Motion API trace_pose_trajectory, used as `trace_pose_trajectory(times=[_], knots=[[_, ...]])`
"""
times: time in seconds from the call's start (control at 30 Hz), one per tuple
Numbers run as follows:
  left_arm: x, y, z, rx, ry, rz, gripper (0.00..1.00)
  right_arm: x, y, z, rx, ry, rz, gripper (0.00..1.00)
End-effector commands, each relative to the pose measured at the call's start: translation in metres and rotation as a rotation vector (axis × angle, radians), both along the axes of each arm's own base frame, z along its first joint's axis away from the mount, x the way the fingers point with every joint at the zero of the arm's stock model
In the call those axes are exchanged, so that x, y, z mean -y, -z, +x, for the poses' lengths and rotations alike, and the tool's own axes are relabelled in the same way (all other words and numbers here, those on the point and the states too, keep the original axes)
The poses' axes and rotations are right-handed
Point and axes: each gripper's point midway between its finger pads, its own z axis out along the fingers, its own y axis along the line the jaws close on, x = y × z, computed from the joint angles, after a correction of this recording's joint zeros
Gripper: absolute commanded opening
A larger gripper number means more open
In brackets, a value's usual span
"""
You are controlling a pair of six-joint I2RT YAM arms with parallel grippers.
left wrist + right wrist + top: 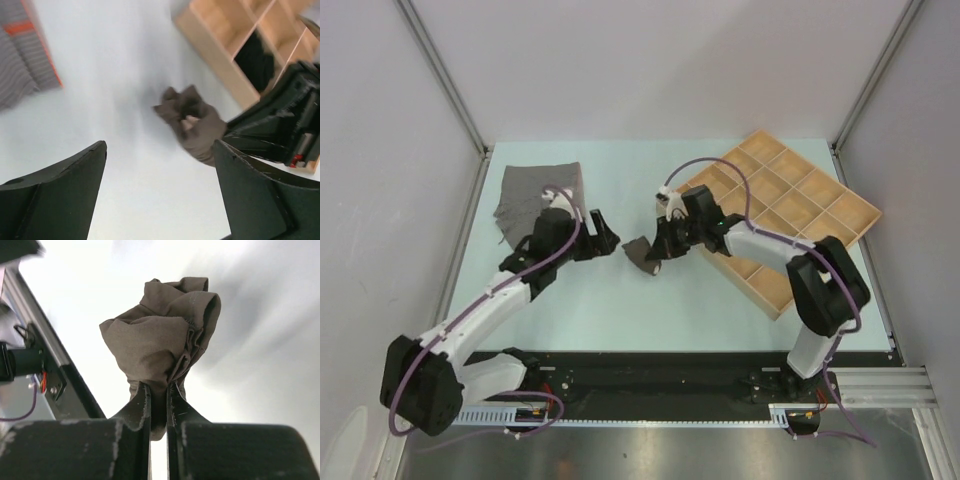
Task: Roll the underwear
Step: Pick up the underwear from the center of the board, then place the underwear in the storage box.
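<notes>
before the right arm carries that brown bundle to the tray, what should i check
1. Grip: the right gripper is shut on the brown underwear: ok.
2. Other arm: the left gripper is open and touches no cloth: ok.
3. Roll: not ok, the brown underwear looks bunched, with loose folds.
4. Room in the tray: ok, most compartments are empty in the top view; one holds the black underwear.
5. Path: ok, the grey underwear lies flat at the back left.
6. Brown underwear lifted off the table: ok.
</notes>
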Motion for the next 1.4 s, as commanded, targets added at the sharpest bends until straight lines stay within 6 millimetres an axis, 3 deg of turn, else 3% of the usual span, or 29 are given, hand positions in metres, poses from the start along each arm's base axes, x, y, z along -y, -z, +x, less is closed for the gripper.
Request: trace_pose_trajectory(times=[0.0, 0.03, 0.1, 0.13, 0.17, 0.23, 0.3, 0.4, 0.57, 0.8, 1.07, 1.37], knots=[[-0.039, -0.044, 0.003, 0.011, -0.083, 0.054, 0.93, 0.037, -0.057, 0.036, 0.211, 0.08, -0.048, 0.0], [-0.042, -0.067, 0.007, 0.051, -0.067, 0.036, 0.93, 0.046, -0.057, 0.038, 0.215, 0.094, -0.092, 0.0], [-0.05, -0.084, 0.008, 0.081, -0.057, 0.077, 0.94, 0.061, -0.074, 0.062, 0.335, 0.144, -0.186, 0.0], [-0.052, -0.108, 0.012, 0.134, -0.059, 0.086, 0.97, 0.067, -0.076, 0.066, 0.357, 0.149, -0.227, 0.0], [-0.056, -0.113, 0.013, 0.145, -0.055, 0.112, 0.99, 0.074, -0.085, 0.08, 0.406, 0.19, -0.267, 0.0], [-0.063, -0.132, 0.018, 0.209, -0.04, 0.166, 1.0, 0.08, -0.083, 0.094, 0.455, 0.193, -0.328, 0.0], [-0.075, -0.134, 0.023, 0.225, -0.092, 0.205, 1.0, 0.09, -0.09, 0.115, 0.511, 0.242, -0.39, 0.0], [-0.077, -0.125, 0.024, 0.261, -0.103, 0.175, 1.0, 0.102, -0.083, 0.144, 0.581, 0.275, -0.508, 0.0], [-0.095, -0.123, 0.017, 0.276, -0.153, 0.196, 1.0, 0.116, -0.053, 0.175, 0.625, 0.258, -0.661, 0.0], [-0.092, -0.117, 0.016, 0.265, -0.134, 0.191, 1.0, 0.123, -0.024, 0.207, 0.657, 0.273, -0.735, 0.0], [-0.091, -0.113, 0.016, 0.253, -0.129, 0.194, 1.0, 0.121, -0.002, 0.217, 0.627, 0.262, -0.74, 0.0], [-0.09, -0.11, 0.017, 0.242, -0.124, 0.198, 1.0, 0.106, 0.027, 0.208, 0.552, 0.225, -0.66, 0.0]])
